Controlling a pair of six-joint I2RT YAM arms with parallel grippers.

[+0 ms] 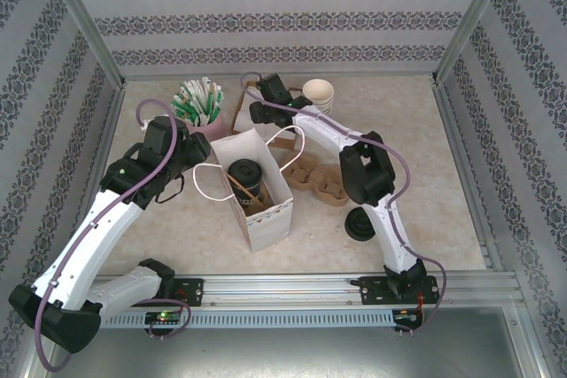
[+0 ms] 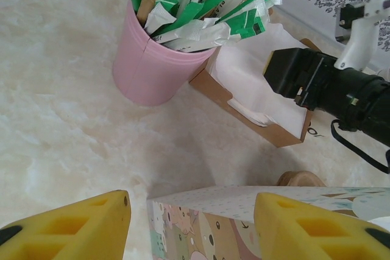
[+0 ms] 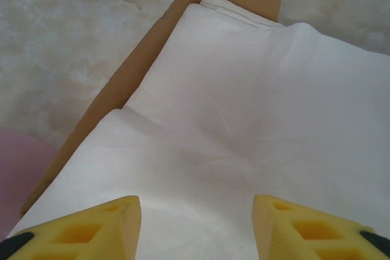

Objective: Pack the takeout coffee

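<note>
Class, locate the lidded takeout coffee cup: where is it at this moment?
In the top view, the takeout coffee sits inside the open white paper bag near the middle of the table, just left of the brown cup carrier.

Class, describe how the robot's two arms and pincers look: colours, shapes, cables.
Both the left arm and right arm have white shells, black joints and a looping mauve cable. The left pincer and right pincer carry blocky yellow fingers with recessed pockets.
</note>
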